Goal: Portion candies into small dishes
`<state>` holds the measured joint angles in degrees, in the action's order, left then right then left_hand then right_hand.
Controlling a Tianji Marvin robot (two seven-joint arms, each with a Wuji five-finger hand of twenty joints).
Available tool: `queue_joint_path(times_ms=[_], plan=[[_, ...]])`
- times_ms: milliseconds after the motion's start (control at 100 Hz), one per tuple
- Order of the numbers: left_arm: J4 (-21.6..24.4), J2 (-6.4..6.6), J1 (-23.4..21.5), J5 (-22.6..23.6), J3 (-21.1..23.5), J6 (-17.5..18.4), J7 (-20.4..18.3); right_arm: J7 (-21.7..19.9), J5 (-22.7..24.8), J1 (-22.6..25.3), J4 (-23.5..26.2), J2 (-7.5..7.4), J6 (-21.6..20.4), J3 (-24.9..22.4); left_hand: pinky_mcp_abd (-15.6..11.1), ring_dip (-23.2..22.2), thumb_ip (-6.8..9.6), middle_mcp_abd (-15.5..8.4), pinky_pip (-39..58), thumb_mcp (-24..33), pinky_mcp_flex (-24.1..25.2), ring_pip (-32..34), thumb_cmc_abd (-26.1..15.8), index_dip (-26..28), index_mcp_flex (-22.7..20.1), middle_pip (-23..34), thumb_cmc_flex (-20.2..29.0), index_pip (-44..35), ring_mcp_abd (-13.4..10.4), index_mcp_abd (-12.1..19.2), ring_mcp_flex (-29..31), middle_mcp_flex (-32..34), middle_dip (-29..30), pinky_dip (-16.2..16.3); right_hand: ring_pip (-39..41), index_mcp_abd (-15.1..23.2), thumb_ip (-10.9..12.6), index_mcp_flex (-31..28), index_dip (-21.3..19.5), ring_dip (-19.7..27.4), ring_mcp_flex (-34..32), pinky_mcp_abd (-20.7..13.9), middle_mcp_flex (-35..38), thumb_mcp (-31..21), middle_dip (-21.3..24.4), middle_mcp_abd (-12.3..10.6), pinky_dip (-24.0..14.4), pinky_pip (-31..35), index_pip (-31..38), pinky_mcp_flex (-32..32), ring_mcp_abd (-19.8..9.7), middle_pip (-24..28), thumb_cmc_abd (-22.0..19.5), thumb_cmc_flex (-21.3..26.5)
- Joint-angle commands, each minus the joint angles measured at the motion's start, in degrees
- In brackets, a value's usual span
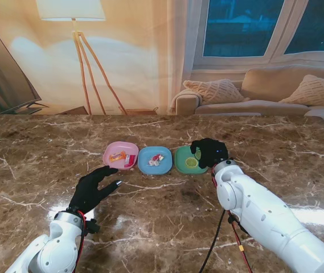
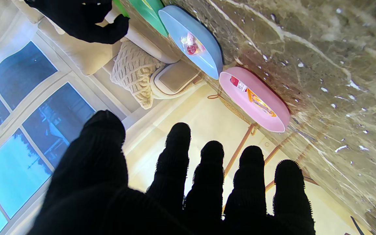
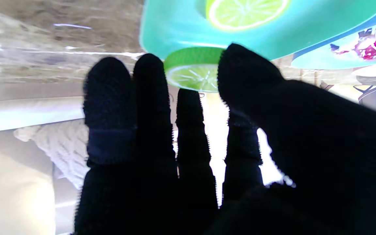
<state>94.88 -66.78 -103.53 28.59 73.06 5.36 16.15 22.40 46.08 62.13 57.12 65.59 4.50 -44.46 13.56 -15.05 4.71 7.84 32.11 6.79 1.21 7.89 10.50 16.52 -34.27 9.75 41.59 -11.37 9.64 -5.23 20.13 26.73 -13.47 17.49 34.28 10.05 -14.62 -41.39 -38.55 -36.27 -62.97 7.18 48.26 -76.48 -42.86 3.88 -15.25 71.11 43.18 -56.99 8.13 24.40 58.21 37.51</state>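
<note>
Three small dishes stand in a row: pink (image 1: 121,154), blue (image 1: 155,160) and green (image 1: 183,165). Orange and red wrapped candies (image 2: 256,101) lie in the pink dish (image 2: 273,120). A red-and-white candy (image 2: 191,45) lies in the blue dish (image 2: 207,62). A lime-slice candy (image 3: 245,9) rests in the green dish (image 3: 175,29). My right hand (image 1: 210,152) hovers at that dish's right rim, pinching a second lime-slice candy (image 3: 193,70) between thumb and fingers. My left hand (image 1: 93,187) is open with fingers spread, nearer to me than the pink dish, holding nothing.
The brown marble table (image 1: 275,142) stretches wide around the dishes. A red and black cable (image 1: 230,227) hangs along my right arm. Beyond the far edge are a floor lamp (image 1: 76,34) and a sofa with cushions (image 1: 264,91).
</note>
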Motion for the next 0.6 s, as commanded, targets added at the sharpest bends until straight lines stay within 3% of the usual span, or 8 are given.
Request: queue_joint_path(times_ms=[0,370,490,590], plan=[[-0.05,0.00,-0.42,0.02,-0.01,0.13,0.04,-0.67,-0.48,-1.24,-0.77,1.31,-0.09,0.82,-0.86,0.37,1.32,0.72,-1.58,-1.45,0.94,-1.71,-1.68,0.37,-0.63,-0.70,1.24,0.34,-0.64,-0.30,-0.93,-0.79,0.77,-1.07,0.47,-2.65,2.19,-2.91,-2.53,-0.46,-3.11,-5.27,6.12,-4.52,-3.68,-4.97,-0.53,0.51,4.47,1.02,-4.78,10.02,-3.24,2.27],[0.10,-0.02,-0.54,-0.12,0.28,-0.11,0.00,-2.59,-2.20,-6.05,-4.71,2.53,0.64,7.91,-0.78,0.36,1.31,0.59,-1.64,-1.42,0.95,-1.71,-1.68,0.37,-0.71,-0.64,1.29,0.31,-0.64,-0.38,-0.94,-0.65,0.74,-1.05,-0.70,-3.11,2.82,-1.43,-2.44,-0.73,-1.19,-5.20,3.90,-3.41,-3.09,-4.70,-0.45,-0.87,2.70,2.45,-4.77,9.46,-5.63,-0.03],[0.14,0.01,-0.55,-0.17,0.29,-0.13,-0.18,-3.73,-1.95,-6.11,-4.41,2.28,1.00,8.46,-0.78,0.36,1.30,0.59,-1.65,-1.42,0.96,-1.69,-1.68,0.36,-0.68,-0.68,1.32,0.35,-0.63,-0.30,-0.88,-0.73,0.76,-1.04,-1.52,-3.84,3.88,-0.02,-2.41,-0.79,0.13,-5.06,2.24,-1.90,-2.61,-4.50,-0.35,-1.85,1.84,3.37,-4.86,9.34,-7.52,-1.91],[0.13,0.00,-0.57,-0.10,0.32,-0.07,-0.06,-4.80,-1.56,-6.06,-3.98,1.98,1.34,8.75,-0.81,0.36,1.30,0.55,-1.65,-1.42,0.94,-1.69,-1.66,0.36,-0.65,-0.65,1.30,0.36,-0.67,-0.26,-0.88,-0.68,0.75,-1.03,-2.01,-5.18,6.06,0.55,-3.78,-0.66,1.12,-5.09,0.28,-1.39,-0.71,-4.40,-0.44,-2.81,-1.48,3.98,-4.95,10.21,-7.95,-3.75]])
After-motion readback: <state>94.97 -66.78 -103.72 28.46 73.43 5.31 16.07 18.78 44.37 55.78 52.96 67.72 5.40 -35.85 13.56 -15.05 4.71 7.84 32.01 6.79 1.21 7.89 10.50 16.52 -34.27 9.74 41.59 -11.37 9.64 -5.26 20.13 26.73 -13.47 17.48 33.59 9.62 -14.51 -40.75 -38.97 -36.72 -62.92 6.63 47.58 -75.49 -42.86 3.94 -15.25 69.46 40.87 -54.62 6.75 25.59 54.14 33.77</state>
